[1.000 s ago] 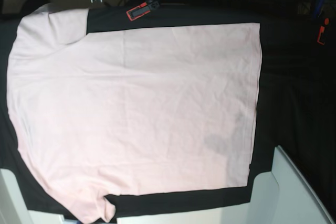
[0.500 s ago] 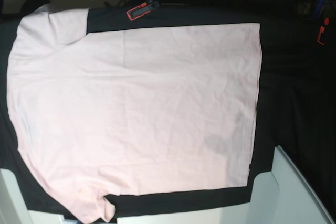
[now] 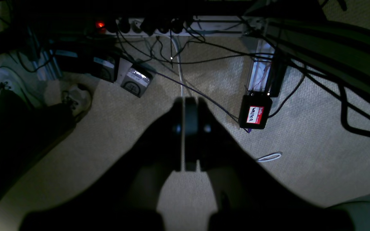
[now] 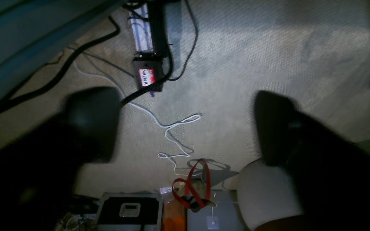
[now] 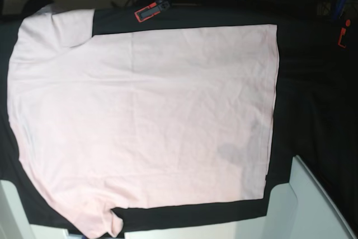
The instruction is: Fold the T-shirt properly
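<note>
The T-shirt lies spread flat, plain pink side up, across the black-clothed surface, well away from both tools, which sit beyond the far edge. The left tool is pinched tight with nothing between its fingers, hanging over beige carpet; just ahead and to its right lies a small black box with a red name tag. The right tool stands wide and empty, a white cable looping on the floor between its fingers.

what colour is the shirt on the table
Pale pink and plain on the side facing up, the shirt shows best in the base view.
</note>
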